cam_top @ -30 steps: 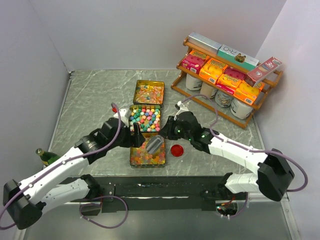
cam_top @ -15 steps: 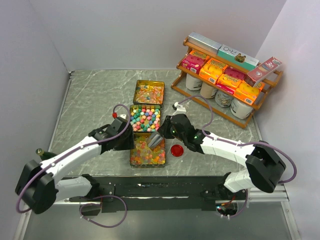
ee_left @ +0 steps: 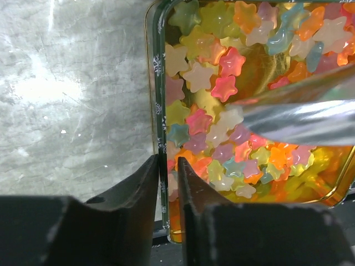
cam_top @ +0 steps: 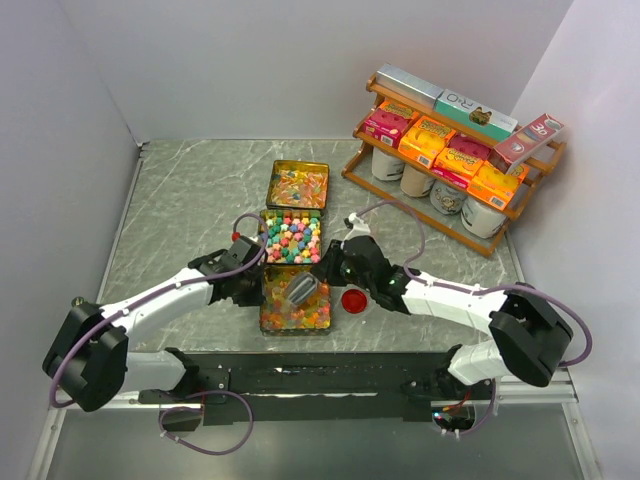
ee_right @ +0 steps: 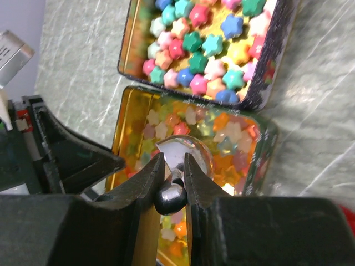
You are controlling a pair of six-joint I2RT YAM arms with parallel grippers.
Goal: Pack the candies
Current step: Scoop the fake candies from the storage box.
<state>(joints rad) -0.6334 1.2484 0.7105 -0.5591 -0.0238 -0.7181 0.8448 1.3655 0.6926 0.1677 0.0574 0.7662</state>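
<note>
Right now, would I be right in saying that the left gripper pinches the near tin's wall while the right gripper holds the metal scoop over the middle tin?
Not quite: the right gripper holds the metal scoop over the near tin, not the middle tin, as the right wrist view shows. The left gripper does pinch that tin's wall.

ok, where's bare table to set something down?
Widest free patch: grey marble tabletop between the left wall and the column of three gold candy tins. Smaller strip between the wooden snack rack and the right arm. Crowded at the nearest tin: left tool, right tool, red round lid.
</note>
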